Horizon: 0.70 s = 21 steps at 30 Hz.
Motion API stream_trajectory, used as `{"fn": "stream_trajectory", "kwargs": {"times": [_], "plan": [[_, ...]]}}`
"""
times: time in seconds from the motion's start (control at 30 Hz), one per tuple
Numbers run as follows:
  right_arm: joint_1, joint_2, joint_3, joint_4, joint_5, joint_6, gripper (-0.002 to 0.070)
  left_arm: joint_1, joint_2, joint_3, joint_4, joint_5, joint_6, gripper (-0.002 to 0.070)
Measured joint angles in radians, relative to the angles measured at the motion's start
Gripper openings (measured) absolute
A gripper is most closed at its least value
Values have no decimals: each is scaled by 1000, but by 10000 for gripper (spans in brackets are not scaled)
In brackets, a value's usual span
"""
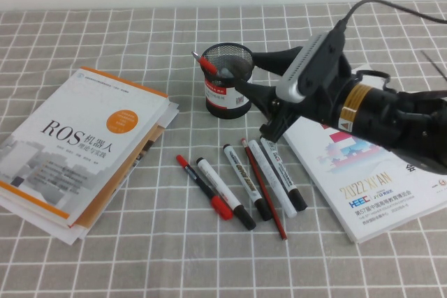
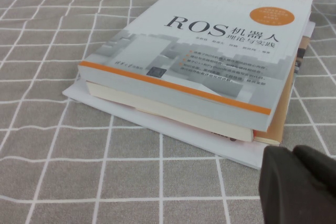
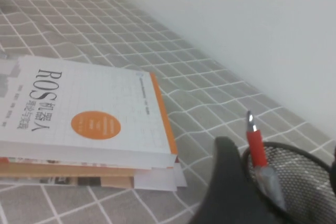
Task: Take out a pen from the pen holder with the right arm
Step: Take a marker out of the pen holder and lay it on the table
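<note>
Pen with a red barrel leans in the black mesh pen holder, which stands far of centre on the checked cloth; its tip pokes out over the holder's left rim, and a grey section lower down sits inside the cup. It looks light, stiff and smooth, so it should lift with little force but could slide or pivot in a loose pinch. The exposed red barrel just above the rim seems the best place to take it, across the shaft rather than at the fine tip. No second pen shows in the holder, though its bottom is hidden. The right gripper reaches in from the right over the holder's mouth, its jaws spread wide on either side of the pen and grasping nothing yet. Six other pens and markers lie in a row on the cloth near the holder. A stack of books lies to the left and a booklet to the right under the arm. The left gripper hangs just beside the stack's corner, and I cannot tell its state
</note>
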Motion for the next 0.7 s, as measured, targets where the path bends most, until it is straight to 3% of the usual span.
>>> {"fn": "stream_trajectory", "kwargs": {"times": [0.27, 0.7], "plan": [[0, 128, -92, -8, -23, 0, 400, 0, 0, 0, 0, 0, 0, -3], [0, 271, -280, -12, 66, 4, 410, 0, 0, 0, 0, 0, 0, -3]]}}
